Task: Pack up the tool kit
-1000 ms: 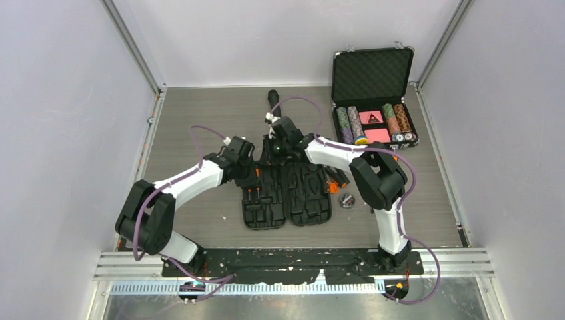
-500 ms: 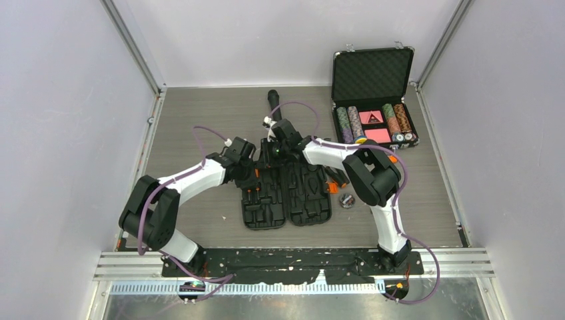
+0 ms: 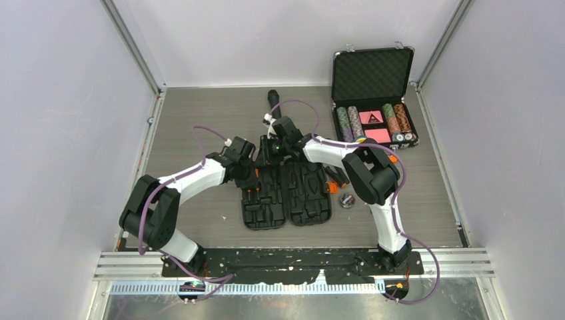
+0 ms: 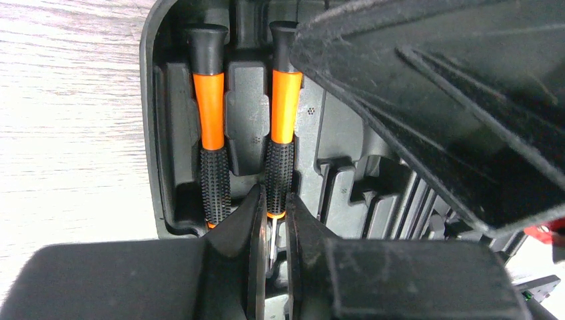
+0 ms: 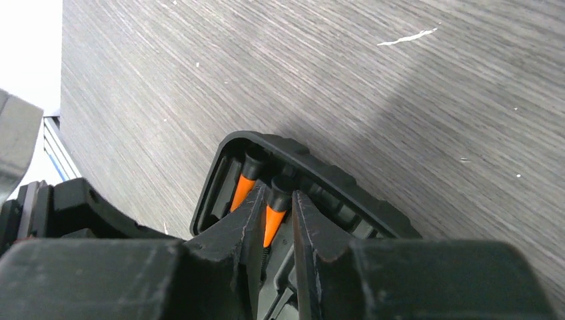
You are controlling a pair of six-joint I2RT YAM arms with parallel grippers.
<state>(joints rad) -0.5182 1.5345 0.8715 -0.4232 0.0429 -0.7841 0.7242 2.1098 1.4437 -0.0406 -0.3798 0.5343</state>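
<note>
Two screwdrivers (image 4: 212, 113) sit slotted lengthwise in the tool kit (image 3: 306, 200), open flat on the table (image 3: 200, 120).
The inner screwdriver (image 4: 285, 113) has its shaft between the left gripper's (image 4: 273, 200) near-closed jaws, grip unconfirmed; the right gripper (image 5: 276, 197), jaws slightly apart, hovers over its handle.

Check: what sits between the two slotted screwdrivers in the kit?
A raised black moulded divider of the tool kit separates them; nothing loose. Left wrist view shows it.

Clearance around the open tool case (image 3: 286, 193).
Bare table (image 3: 180, 113) lies free on the left and near sides. The left gripper (image 4: 272, 200) and right gripper (image 5: 274, 200) crowd the case's far-left corner, a microphone (image 3: 274, 100) lies just beyond, and a chip case (image 3: 372, 73) fills the far right.
</note>
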